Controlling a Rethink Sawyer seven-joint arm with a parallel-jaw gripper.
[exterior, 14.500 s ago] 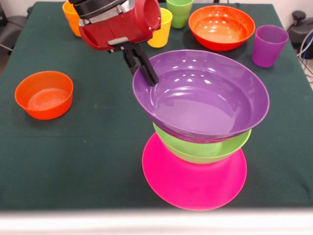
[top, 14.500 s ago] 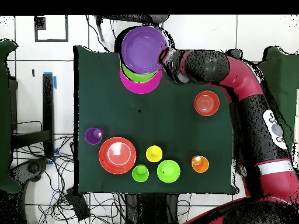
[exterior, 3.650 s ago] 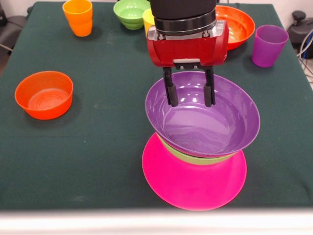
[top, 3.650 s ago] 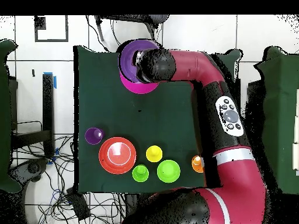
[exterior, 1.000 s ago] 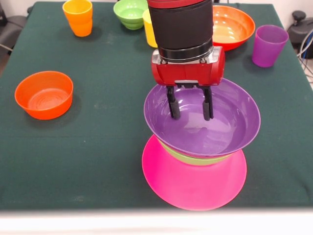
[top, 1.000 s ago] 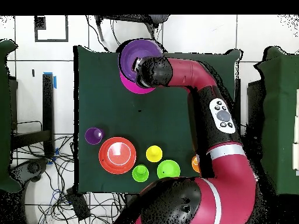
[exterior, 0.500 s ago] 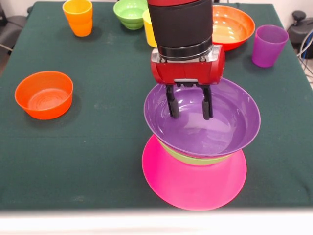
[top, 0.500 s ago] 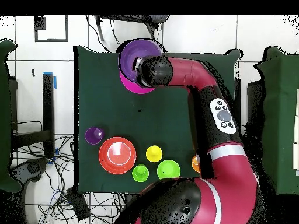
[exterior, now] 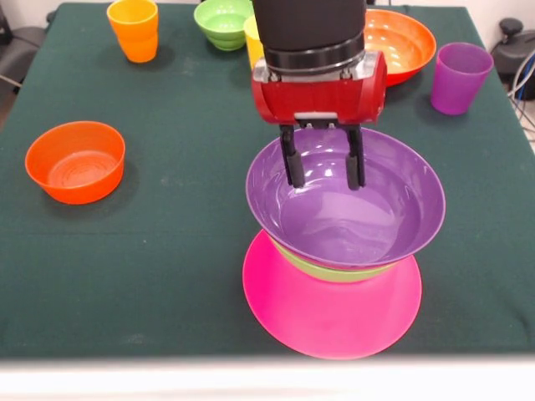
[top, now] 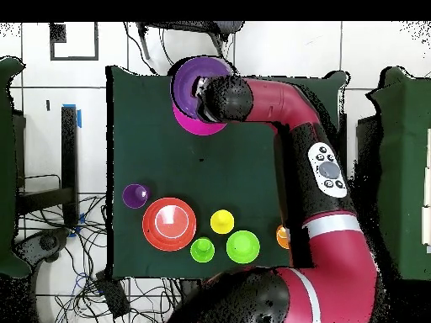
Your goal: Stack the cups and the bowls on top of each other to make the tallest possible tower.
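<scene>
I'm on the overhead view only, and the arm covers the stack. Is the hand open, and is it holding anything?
Observer: The hand is open and empty, with its fingers hanging inside the purple bowl.
Operator: What sits under that bowl?
Observer: A light green bowl, nested between it and the pink plate.
Operator: I see only one orange-red bowl.
Observer: A small orange-red bowl stands upright on the cloth, apart from the stack.
</scene>
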